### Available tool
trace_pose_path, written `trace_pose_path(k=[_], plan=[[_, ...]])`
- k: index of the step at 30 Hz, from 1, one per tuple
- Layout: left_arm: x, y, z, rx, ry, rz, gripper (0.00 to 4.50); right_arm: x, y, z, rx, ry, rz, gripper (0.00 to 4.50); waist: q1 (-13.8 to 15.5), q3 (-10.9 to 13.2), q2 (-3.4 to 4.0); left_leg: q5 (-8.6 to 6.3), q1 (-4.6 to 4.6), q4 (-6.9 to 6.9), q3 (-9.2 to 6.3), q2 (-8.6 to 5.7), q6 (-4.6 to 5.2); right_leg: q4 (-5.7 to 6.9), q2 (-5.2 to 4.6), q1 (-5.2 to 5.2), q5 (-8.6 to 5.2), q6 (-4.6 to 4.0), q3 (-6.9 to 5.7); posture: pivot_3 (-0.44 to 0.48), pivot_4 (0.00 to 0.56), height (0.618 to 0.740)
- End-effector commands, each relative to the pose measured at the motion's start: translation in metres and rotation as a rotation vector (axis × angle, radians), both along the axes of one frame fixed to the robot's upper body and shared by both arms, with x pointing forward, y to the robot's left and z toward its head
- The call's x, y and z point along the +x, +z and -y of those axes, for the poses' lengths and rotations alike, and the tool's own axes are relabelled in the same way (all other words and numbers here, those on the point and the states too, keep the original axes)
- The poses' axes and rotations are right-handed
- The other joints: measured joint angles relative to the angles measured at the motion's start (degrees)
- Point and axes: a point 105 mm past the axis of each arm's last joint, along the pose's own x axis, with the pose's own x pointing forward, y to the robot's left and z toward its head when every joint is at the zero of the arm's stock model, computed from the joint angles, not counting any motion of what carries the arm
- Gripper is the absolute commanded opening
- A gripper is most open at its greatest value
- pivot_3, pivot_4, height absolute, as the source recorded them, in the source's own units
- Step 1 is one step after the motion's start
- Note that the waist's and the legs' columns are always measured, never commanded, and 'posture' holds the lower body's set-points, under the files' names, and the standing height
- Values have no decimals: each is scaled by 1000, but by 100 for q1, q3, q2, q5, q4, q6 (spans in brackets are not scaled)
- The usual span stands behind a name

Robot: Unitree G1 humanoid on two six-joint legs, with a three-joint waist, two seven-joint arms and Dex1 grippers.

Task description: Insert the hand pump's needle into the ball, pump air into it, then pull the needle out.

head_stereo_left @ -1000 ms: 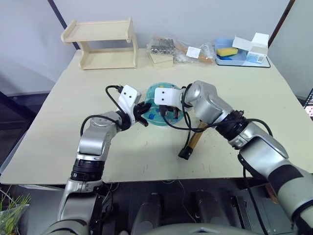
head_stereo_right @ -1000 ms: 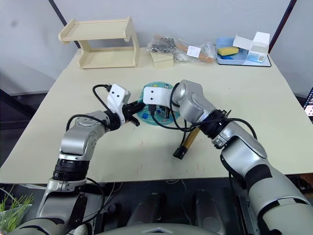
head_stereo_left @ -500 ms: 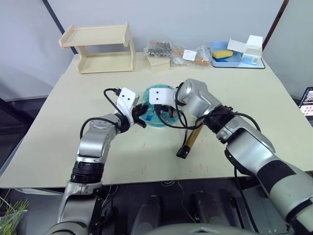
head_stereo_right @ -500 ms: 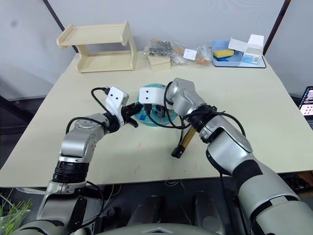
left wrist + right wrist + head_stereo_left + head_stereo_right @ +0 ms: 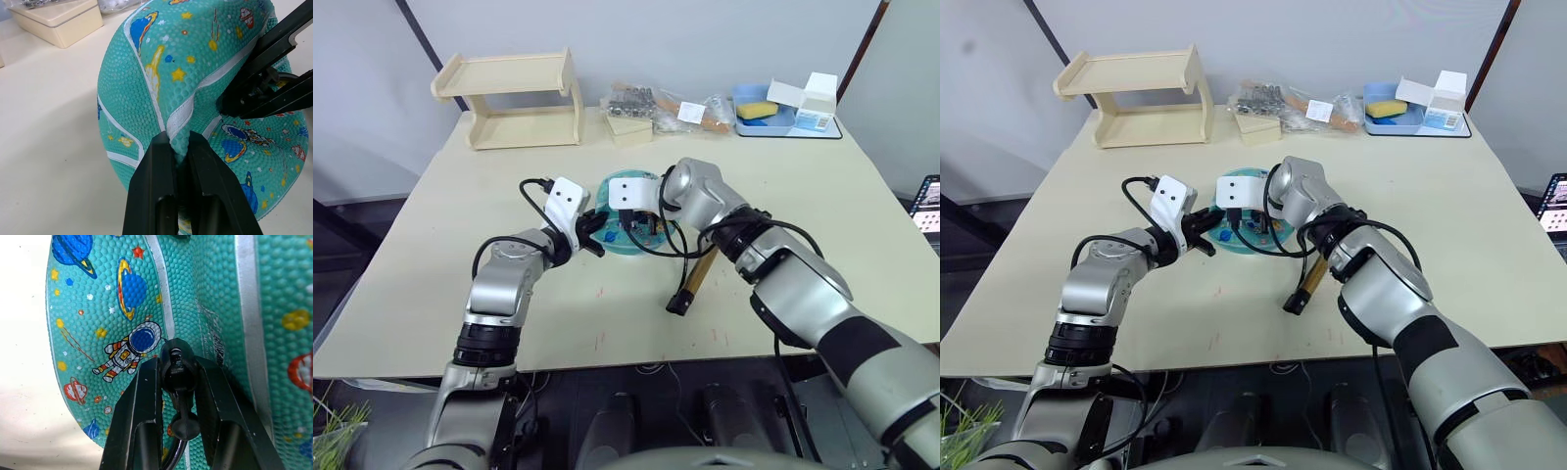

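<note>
- The left gripper (image 5: 180,149) has its two black fingers closed together on a pinched fold of the ball (image 5: 195,63); the right gripper (image 5: 177,377) has its fingers clamped on the black end fitting of the hose (image 5: 177,364), pressed against the ball's surface.
- The ball, teal with planets, stars, an astronaut print and pale bands, is held flattened near the centre of the head camera frames, above the table (image 5: 440,215).
- The needle itself cannot be made out; the fitting's tip meets the ball beside a pale band.
- In the left wrist view, the right gripper's black fingers (image 5: 274,54) rest on the ball at the right side of the frame.
- The hand pump (image 5: 695,279) lies on the table just right of and below the ball, tilted, its black end lowest in the frame.
- The thin black hose (image 5: 658,250) loops from the pump toward the right gripper.
- At the top of the frame: a wooden shelf (image 5: 514,98) at upper left, clear bags (image 5: 656,98) in the middle, a blue tray (image 5: 773,110) with a yellow sponge (image 5: 762,108) at upper right.
</note>
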Motion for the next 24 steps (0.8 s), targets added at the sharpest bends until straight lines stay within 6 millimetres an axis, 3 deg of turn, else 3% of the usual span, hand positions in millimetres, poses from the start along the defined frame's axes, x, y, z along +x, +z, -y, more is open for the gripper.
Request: trace_pose_path(k=[1,18,24], plan=[[-11,-31,10,6,-57,-125,0,0,-39,16,-77,-72,-44,390,-1,-2,0,0,0,-1,0,0,0,0,0,0,0,0,0,0,150,740],[-15,-29,9,17,-81,-131,0,-6,-66,16,-95,-123,-75,390,-40,-30,-12,-1,54,-24,11,10,-1,1,4,31,-11,-14,4,0,150,740],[-15,-28,8,13,-80,-133,0,-3,-64,14,-34,-159,-74,390,-84,-34,-14,-1,72,-35,6,23,-1,3,17,41,-26,-39,1,0,150,740]])
